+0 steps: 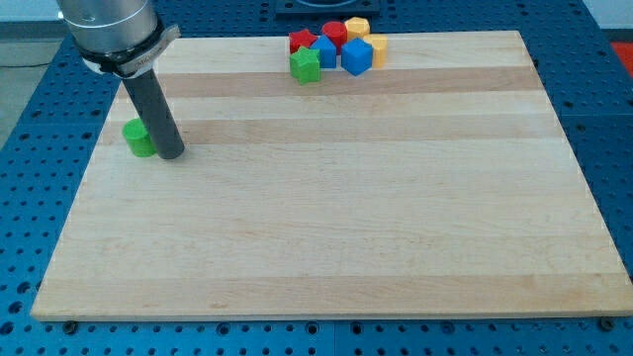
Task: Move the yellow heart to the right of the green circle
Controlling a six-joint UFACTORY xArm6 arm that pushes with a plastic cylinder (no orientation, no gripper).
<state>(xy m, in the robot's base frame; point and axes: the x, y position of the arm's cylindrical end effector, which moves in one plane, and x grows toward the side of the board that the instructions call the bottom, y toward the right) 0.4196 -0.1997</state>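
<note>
The yellow heart (pixel 376 46) is judged to be the yellow block at the right edge of the cluster at the view's top; its shape cannot be confirmed, and a second yellow block (pixel 357 27) sits just behind. It is seen touching the blue cube (pixel 356 56), with the red blocks (pixel 333 33), another blue block (pixel 324 50) and a green block (pixel 306 65) packed alongside. The heart is judged light, rigid and easily slid; no hold can be taken, as no pincer is fitted, so its state does not apply. A push is best applied to its right face, though neighbours are likely to be dragged along.

The green circle (pixel 139 137) is found well apart, near the view's left edge. My tip (pixel 171 155) is seen resting just beside it, on its right, possibly touching.

The tabletop (pixel 336 218) is smooth, pale wood, flat and otherwise unobstructed; ample room is available between cluster and circle. A blue perforated base (pixel 20 198) surrounds it.
</note>
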